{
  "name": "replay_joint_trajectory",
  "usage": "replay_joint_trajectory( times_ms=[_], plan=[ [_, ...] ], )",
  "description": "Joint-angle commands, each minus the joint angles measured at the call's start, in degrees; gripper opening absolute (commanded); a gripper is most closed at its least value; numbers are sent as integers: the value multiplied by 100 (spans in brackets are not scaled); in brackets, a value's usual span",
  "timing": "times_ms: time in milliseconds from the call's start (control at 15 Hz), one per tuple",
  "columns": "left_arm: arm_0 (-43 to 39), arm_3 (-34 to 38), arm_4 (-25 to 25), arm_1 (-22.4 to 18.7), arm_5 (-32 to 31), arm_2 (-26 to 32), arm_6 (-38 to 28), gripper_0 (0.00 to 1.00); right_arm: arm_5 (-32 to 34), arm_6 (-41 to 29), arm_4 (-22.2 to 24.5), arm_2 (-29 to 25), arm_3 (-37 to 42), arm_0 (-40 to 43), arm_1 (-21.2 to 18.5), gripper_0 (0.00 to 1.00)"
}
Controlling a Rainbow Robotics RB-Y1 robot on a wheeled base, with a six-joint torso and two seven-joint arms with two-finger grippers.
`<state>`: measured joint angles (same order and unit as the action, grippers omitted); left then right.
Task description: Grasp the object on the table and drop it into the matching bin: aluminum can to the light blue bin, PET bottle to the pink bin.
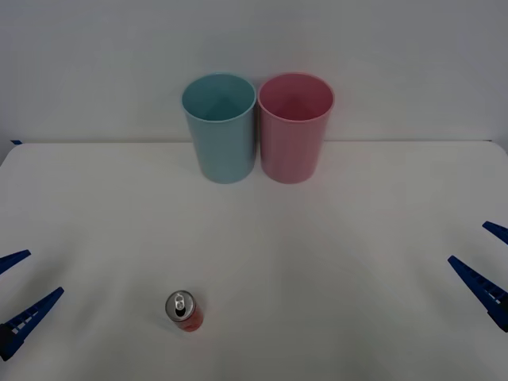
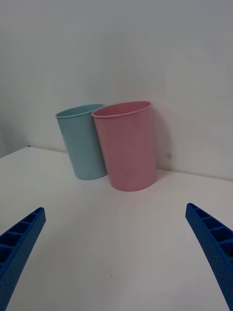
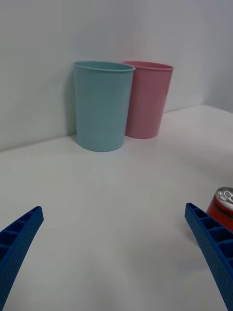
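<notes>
Since nothing is grasped yet, the whole task remains: the wide white desk (image 1: pixel 381 238) carries the tall light blue plastic bin (image 1: pixel 220 131) beside the matching pink plastic bin (image 1: pixel 294 131); left pincer (image 1: pixel 17 300) and right pincer (image 1: pixel 486 266) wait apart, spread wide; the small red aluminum can (image 1: pixel 183 309) stands upright nearer the left.

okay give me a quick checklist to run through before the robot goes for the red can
1. Aluminum can upright on the table, nothing around it: ok.
2. Left gripper open and empty, the nearer one to the can: ok.
3. Right gripper open, waiting at the table's right edge, away from the can: ok.
4. Light blue bin upright at the back of the table, mouth open, looks empty: ok.
5. Pink bin stands right beside the blue one on its right; the drop must stay over blue: ok, but watch it.
6. Left fingers around the can: not ok; the can sits off to one side of them.
</notes>
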<state>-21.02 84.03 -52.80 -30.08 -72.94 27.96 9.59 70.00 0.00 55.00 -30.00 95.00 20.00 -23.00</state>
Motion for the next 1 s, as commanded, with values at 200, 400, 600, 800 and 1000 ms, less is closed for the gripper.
replay_joint_trajectory(
  times_ms=[200, 400, 600, 800, 1000],
  plan=[
    [-78, -396, 7, -315, -132, -344, 658, 100, 0, 0, 0, 0, 0, 0, 0, 100],
    [1, -765, 112, -420, -317, -642, 1159, 100, 0, 0, 0, 0, 0, 0, 0, 100],
    [1, -783, 104, -438, -317, -941, 1344, 100, 0, 0, 0, 0, 0, 0, 0, 100],
    [63, -783, -90, -447, -317, -1178, 1502, 100, 0, 0, 0, 0, 0, 0, 0, 100],
    [159, -783, -459, -438, -361, -1275, 1608, 100, 0, 0, 0, 0, 0, 0, 0, 100]
  ],
)
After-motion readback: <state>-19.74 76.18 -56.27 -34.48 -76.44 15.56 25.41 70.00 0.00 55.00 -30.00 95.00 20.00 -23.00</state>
